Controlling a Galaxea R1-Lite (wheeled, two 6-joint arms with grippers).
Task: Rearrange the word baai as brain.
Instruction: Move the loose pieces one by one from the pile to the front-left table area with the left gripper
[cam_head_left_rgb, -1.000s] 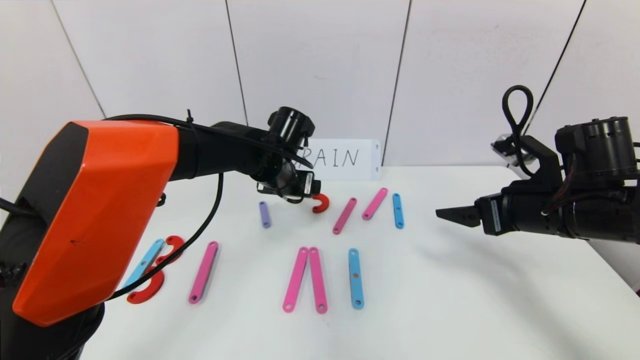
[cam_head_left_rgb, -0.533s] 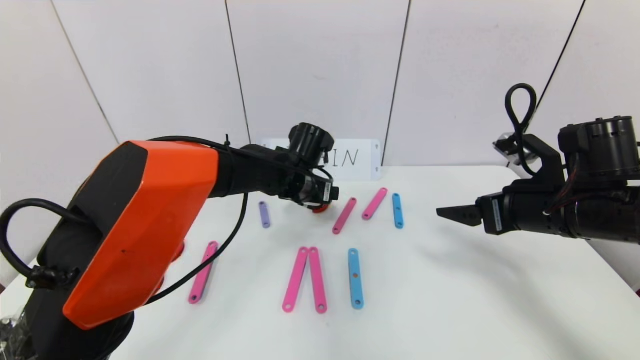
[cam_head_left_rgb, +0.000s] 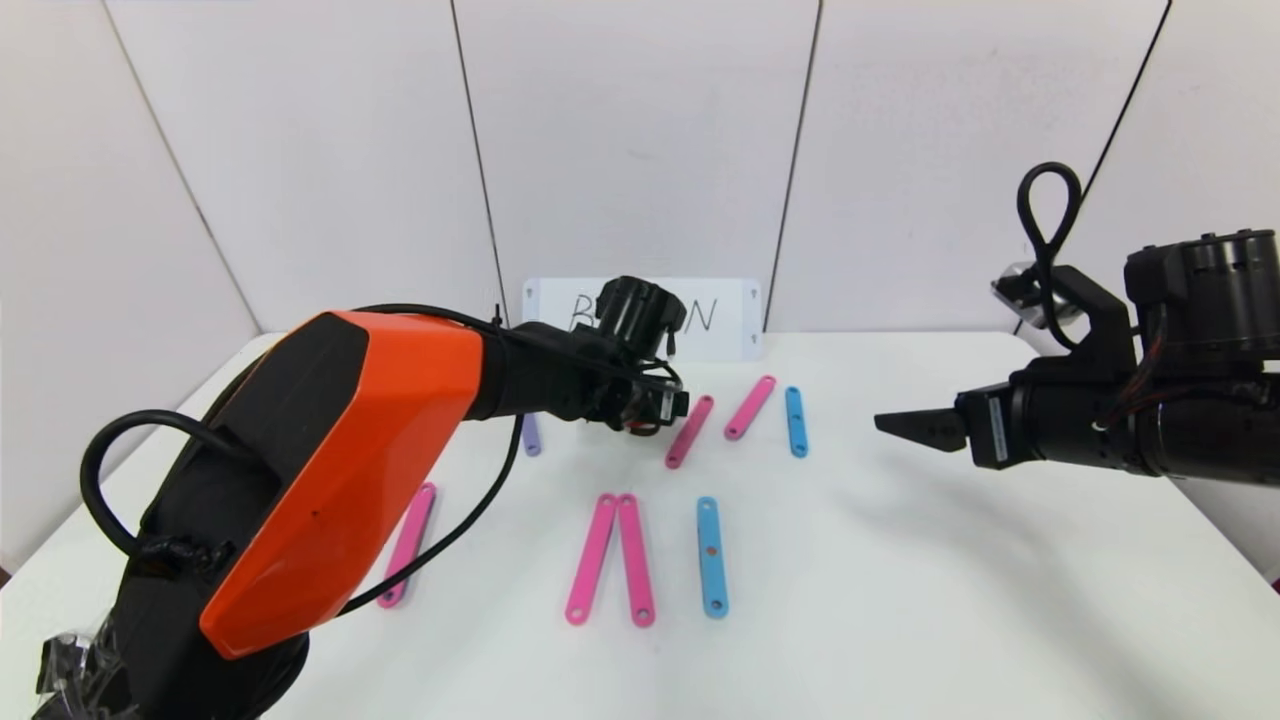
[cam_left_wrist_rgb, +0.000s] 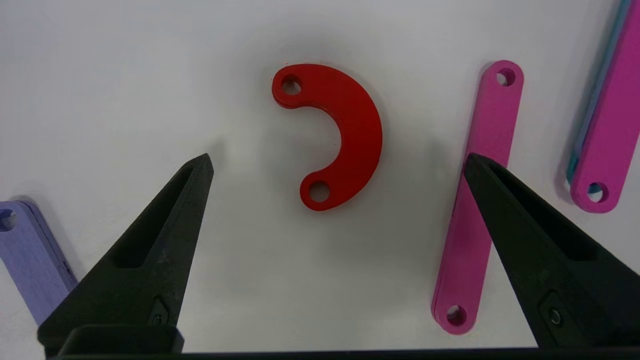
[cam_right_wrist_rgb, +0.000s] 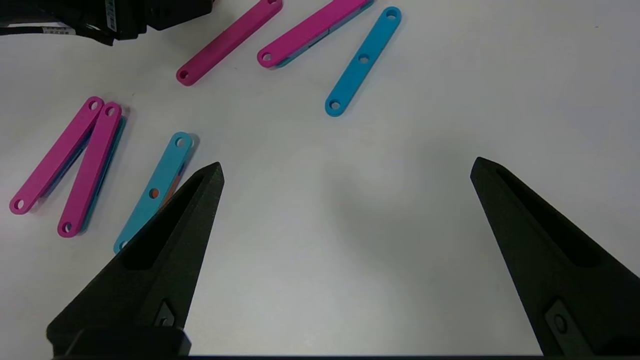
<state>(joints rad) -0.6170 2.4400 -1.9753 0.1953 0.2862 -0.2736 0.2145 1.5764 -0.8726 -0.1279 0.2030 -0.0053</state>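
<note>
Counter (cam_head_left_rgb: 900, 600) under me carries the loose pieces of the word, and I take the red curve (cam_left_wrist_rgb: 340, 135) as my landmark. My left gripper (cam_left_wrist_rgb: 335, 165) hangs just above that curve with its fingers (cam_left_wrist_rgb: 165, 230) spread wide and released, one fingertip on each side of it, touching nothing. Just beside the curve, toward my right, lies a slanted pink strip (cam_left_wrist_rgb: 475, 210), and beyond that a second pink strip (cam_head_left_rgb: 750, 407) lying over a blue one, then a light-blue strip (cam_head_left_rgb: 796, 422). On the curve's other side lies the short purple strip (cam_left_wrist_rgb: 30, 255). Nearer to me than the curve, two long pink strips (cam_head_left_rgb: 610, 558) meet at their far ends, with another light-blue strip (cam_head_left_rgb: 711, 556) beside them. Behind the curve stands the white card (cam_head_left_rgb: 730, 315). My right gripper (cam_head_left_rgb: 895, 425) hovers well apart from the curve, out past the strips, fingers (cam_right_wrist_rgb: 165, 240) likewise released and holding nothing.
</note>
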